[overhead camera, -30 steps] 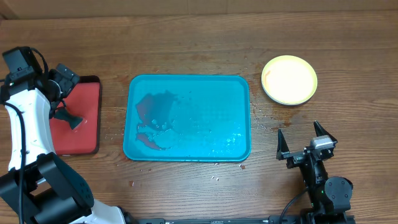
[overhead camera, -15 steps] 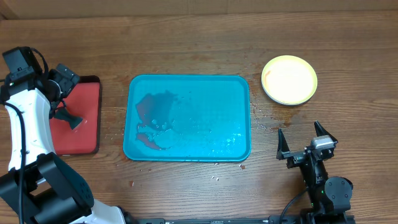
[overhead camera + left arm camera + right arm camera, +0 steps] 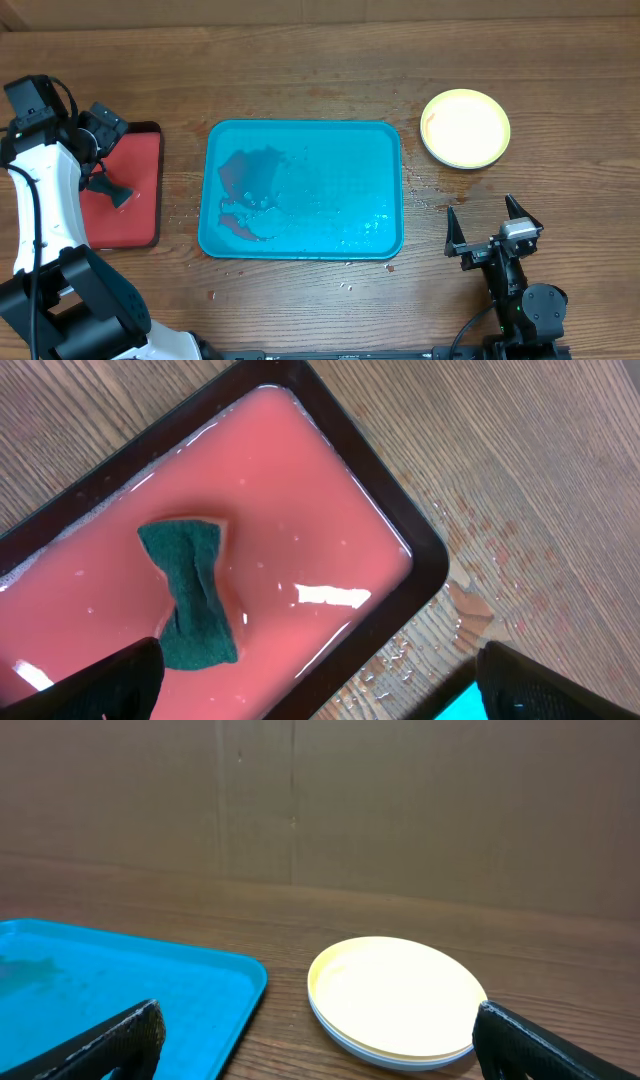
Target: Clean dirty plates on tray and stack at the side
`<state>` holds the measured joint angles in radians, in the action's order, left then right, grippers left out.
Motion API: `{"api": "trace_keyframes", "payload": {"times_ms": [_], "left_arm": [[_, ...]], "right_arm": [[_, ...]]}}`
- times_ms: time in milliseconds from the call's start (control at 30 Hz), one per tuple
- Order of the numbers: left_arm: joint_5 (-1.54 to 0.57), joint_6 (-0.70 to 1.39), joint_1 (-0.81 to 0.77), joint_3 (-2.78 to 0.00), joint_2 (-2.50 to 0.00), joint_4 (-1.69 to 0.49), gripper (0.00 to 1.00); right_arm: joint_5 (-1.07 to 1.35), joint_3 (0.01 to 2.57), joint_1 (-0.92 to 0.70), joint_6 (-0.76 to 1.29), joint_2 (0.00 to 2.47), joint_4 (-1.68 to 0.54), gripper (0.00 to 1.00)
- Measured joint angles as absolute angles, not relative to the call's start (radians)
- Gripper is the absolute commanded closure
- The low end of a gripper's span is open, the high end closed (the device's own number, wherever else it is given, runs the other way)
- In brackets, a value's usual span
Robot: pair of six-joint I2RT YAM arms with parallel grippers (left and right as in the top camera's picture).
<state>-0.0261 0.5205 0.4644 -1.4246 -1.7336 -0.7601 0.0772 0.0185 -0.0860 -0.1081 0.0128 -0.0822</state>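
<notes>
- Wood-grain table [image 3: 300,60] fills the overhead view, with a brown board wall behind it in the right wrist view.
- The tray [image 3: 330,160] is set at the table's centre. No plate is seen on it; only red smears [image 3: 245,190] toward its 9 o'clock side and water drops are left.
- The plates [image 3: 465,128] are stacked on the bare wood, off the tray's 2 o'clock corner and apart from it. The yellow-green one is on top. Paler rims are seen beneath it in the right wrist view, though their number cannot be told for certain.
- A faint reddish trace may be seen at the top plate's 9 o'clock rim; it is too small to be sure of.
- The left gripper [image 3: 320,695] is held wide apart above the red tray [image 3: 300,510], at 9 o'clock of the blue one. Nothing is gripped.
- A green sponge [image 3: 190,595] lies crumpled in the red tray, not between the fingers.
- The right gripper [image 3: 480,212] is spread wide and empty, at 6 o'clock of the stack and well apart from it.
- The task is judged to be done or very nearly so: the plates have been cleared and stacked, and little beyond a check of the top plate's rim appears to be left.
</notes>
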Motion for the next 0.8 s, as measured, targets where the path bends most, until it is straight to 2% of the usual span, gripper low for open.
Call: {"api": "trace_keyframes", "payload": {"times_ms": [600, 800], "left_arm": [[0.012, 0.520, 0.460, -1.425, -1.734, -0.760, 0.00], [0.031, 0.485, 0.438, -1.421, -1.704, -0.849, 0.00]], "right_arm": [[0.078, 0.019, -0.086, -0.108, 0.013, -0.083, 0.00], [0.078, 0.019, -0.086, -0.109, 0.013, -0.082, 0.00]]}}
